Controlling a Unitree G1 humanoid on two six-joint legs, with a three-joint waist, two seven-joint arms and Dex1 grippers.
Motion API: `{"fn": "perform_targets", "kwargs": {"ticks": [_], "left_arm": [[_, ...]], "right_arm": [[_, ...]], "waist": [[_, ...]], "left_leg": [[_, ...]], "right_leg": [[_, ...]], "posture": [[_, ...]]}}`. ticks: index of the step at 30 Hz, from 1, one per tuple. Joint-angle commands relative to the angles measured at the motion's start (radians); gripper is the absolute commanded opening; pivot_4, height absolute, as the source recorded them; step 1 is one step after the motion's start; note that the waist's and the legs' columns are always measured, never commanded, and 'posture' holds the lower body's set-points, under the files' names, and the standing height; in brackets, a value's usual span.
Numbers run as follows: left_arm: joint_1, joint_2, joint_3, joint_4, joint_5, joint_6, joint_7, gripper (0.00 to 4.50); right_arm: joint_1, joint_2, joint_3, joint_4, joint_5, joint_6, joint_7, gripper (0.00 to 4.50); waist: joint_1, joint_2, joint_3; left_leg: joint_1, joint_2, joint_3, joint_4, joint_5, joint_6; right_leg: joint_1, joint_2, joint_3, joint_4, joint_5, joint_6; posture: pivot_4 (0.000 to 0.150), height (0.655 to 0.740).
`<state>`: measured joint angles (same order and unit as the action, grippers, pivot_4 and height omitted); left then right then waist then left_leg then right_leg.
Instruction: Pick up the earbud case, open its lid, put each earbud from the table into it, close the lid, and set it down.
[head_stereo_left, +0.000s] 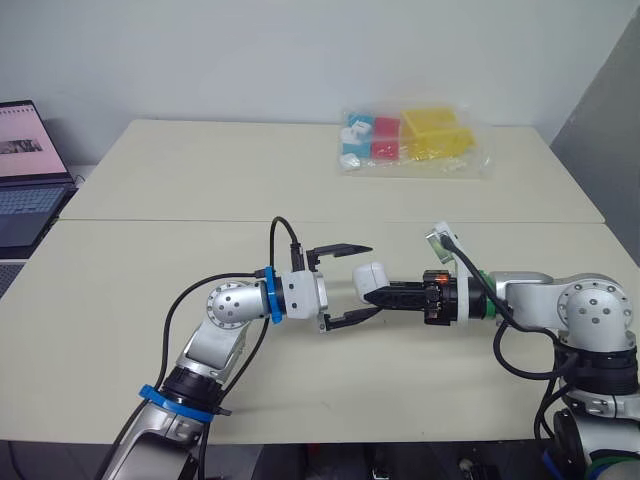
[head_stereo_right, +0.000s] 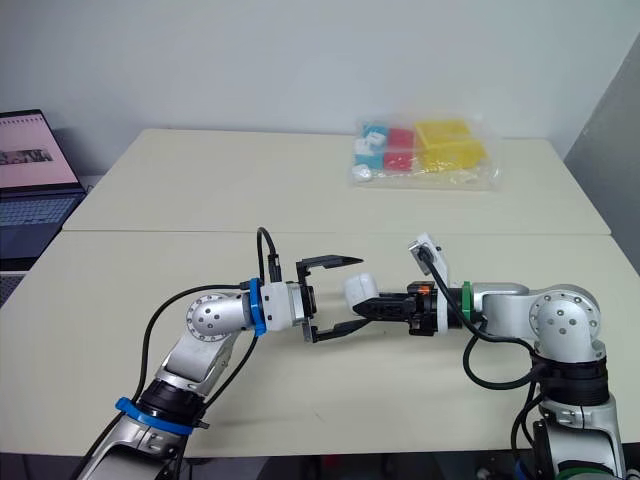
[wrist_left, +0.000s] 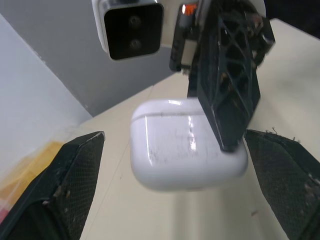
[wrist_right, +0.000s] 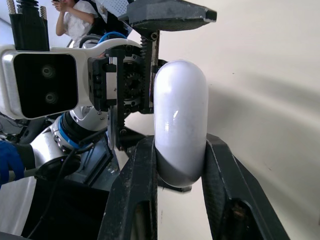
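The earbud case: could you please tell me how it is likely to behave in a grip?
The case looks glossy and rounded, so it is probably slippery and could squirm out of the right claw, which pinches only one end. It seems a rigid shell, unlikely to flex. Being small, it is likely light, so the open left claw should press gently.

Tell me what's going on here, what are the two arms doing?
The right claw is shut on the white earbud case and holds it above the table, between the two arms. The left claw is open, with a finger on either side of the case and not touching it. The lid looks closed, so opening it appears to be the next step.
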<state>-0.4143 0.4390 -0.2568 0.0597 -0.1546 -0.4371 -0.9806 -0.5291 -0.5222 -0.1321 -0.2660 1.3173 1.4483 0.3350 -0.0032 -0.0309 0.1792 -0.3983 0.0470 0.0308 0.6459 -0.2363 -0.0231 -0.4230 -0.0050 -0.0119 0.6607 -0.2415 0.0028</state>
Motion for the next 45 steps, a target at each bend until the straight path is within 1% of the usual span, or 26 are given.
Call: {"fn": "perform_targets", "kwargs": {"ticks": [1,3,4,5,6,8,9,12,16,18,20,22,25,29,32,37,45], "left_arm": [[-0.019,0.035,0.015,-0.005,-0.003,0.046,-0.022,4.50],[-0.009,0.055,0.026,-0.024,-0.028,0.113,-0.028,4.50],[0.005,0.083,0.035,-0.060,-0.087,0.280,-0.032,4.50],[0.016,0.104,0.043,-0.091,-0.131,0.407,-0.035,4.50],[0.025,0.142,0.043,-0.125,-0.182,0.576,-0.046,4.50],[0.027,0.194,0.040,-0.185,-0.246,0.798,-0.052,4.50],[0.023,0.212,0.039,-0.211,-0.267,0.874,-0.049,4.50],[-0.002,0.229,0.023,-0.285,-0.272,1.007,-0.021,4.50],[-0.040,0.199,0.017,-0.348,-0.284,1.131,0.022,4.50],[-0.049,0.195,0.013,-0.363,-0.281,1.156,0.026,4.50],[-0.070,0.171,0.018,-0.372,-0.288,1.216,0.062,4.50],[-0.113,0.134,-0.014,-0.380,-0.233,1.192,0.109,4.50],[-0.159,0.115,-0.088,-0.386,-0.167,1.135,0.101,4.50],[-0.191,0.065,-0.106,-0.378,-0.162,1.141,0.116,4.50],[-0.193,0.059,-0.128,-0.377,-0.144,1.120,0.101,4.50],[-0.190,0.045,-0.113,-0.372,-0.153,1.114,0.099,4.50],[-0.188,0.048,-0.113,-0.368,-0.151,1.105,0.084,4.50]], "right_arm": [[-0.033,-0.042,0.016,-0.029,-0.026,-0.022,0.044,0.77],[-0.048,-0.079,0.033,-0.040,-0.069,-0.044,0.076,0.77],[-0.068,-0.126,0.053,-0.052,-0.117,-0.070,0.112,0.77],[-0.081,-0.160,0.068,-0.060,-0.152,-0.089,0.140,0.77],[-0.096,-0.235,0.120,-0.091,-0.228,-0.141,0.206,0.77],[-0.114,-0.353,0.213,-0.137,-0.356,-0.237,0.319,0.77],[-0.120,-0.397,0.252,-0.149,-0.408,-0.280,0.365,0.77],[-0.149,-0.528,0.414,-0.191,-0.647,-0.486,0.516,0.77],[-0.182,-0.592,0.558,-0.180,-0.905,-0.695,0.638,0.77],[-0.184,-0.595,0.581,-0.165,-0.971,-0.746,0.672,0.77],[-0.183,-0.590,0.591,-0.150,-1.020,-0.795,0.718,0.77],[-0.189,-0.564,0.599,-0.136,-1.057,-0.824,0.748,0.77],[-0.197,-0.510,0.594,-0.121,-1.072,-0.814,0.775,0.77],[-0.205,-0.465,0.592,-0.107,-1.104,-0.805,0.800,0.77],[-0.211,-0.437,0.591,-0.100,-1.122,-0.794,0.811,0.77],[-0.217,-0.406,0.580,-0.114,-1.122,-0.758,0.831,0.77],[-0.221,-0.391,0.571,-0.119,-1.136,-0.746,0.845,0.77]], "waist": [[0.000,0.000,0.000],[-0.001,0.000,0.000],[-0.001,0.000,0.000],[-0.002,0.000,0.000],[-0.004,0.000,0.000],[-0.009,0.001,0.001],[-0.010,0.001,0.001],[-0.010,0.001,0.001],[-0.009,0.001,0.001],[-0.008,0.001,0.001],[-0.006,0.001,0.001],[-0.004,0.001,0.002],[-0.002,0.000,0.002],[-0.002,0.000,0.002],[-0.002,0.000,0.002],[-0.001,0.000,0.002],[-0.001,0.000,0.002]], "left_leg": [[0.000,0.000,0.000,0.000,0.000,0.000],[0.000,0.000,0.000,0.000,0.000,0.000],[0.000,0.000,0.000,0.000,0.000,0.000],[0.000,0.000,0.000,0.000,0.000,0.000],[-0.001,0.000,0.000,0.000,0.000,0.000],[-0.001,0.000,-0.001,0.000,0.000,0.000],[-0.001,0.000,-0.001,-0.001,0.000,0.000],[-0.002,0.000,-0.002,-0.002,0.000,0.000],[-0.002,0.000,-0.001,-0.002,0.000,0.000],[-0.002,0.000,-0.001,-0.001,0.000,0.000],[-0.002,0.000,0.000,-0.001,0.000,0.000],[-0.002,0.000,-0.001,-0.001,0.000,0.000],[-0.002,0.000,-0.001,0.000,0.000,0.000],[-0.002,0.000,0.000,-0.001,0.000,0.000],[-0.002,0.000,-0.001,0.000,0.000,0.000],[-0.001,-0.001,-0.001,0.000,0.000,0.000],[-0.001,-0.001,-0.001,0.000,0.000,0.000]], "right_leg": [[0.000,0.000,0.000,0.000,0.000,0.000],[0.000,0.000,0.000,0.000,0.000,0.000],[0.000,0.000,0.000,0.000,0.000,0.000],[-0.001,0.000,0.000,0.000,0.000,0.000],[-0.001,0.000,0.000,0.000,0.000,0.000],[-0.002,0.000,0.000,0.000,0.000,0.000],[-0.003,0.000,0.000,-0.001,0.000,0.000],[-0.003,0.001,-0.002,-0.003,-0.001,-0.001],[-0.003,0.001,-0.001,-0.003,-0.001,-0.001],[-0.003,0.001,-0.001,-0.003,-0.001,-0.001],[-0.003,0.001,0.000,-0.003,-0.001,-0.001],[-0.003,0.001,-0.001,-0.003,-0.001,-0.001],[-0.003,0.001,0.000,-0.002,-0.001,-0.001],[-0.003,0.001,0.000,-0.002,-0.001,-0.001],[-0.003,0.001,0.000,-0.001,-0.001,-0.001],[-0.003,0.001,0.000,0.000,-0.001,-0.002],[-0.003,0.001,0.000,0.000,-0.001,-0.002]], "posture": [[0.150,0.7387],[0.150,0.7387],[0.150,0.7387],[0.150,0.7387],[0.150,0.7387],[0.150,0.7387],[0.150,0.7387],[0.150,0.7387],[0.150,0.7387],[0.150,0.7387],[0.150,0.7387],[0.150,0.7387],[0.150,0.7387],[0.150,0.7387],[0.150,0.7387],[0.150,0.7387],[0.150,0.7387]]}}
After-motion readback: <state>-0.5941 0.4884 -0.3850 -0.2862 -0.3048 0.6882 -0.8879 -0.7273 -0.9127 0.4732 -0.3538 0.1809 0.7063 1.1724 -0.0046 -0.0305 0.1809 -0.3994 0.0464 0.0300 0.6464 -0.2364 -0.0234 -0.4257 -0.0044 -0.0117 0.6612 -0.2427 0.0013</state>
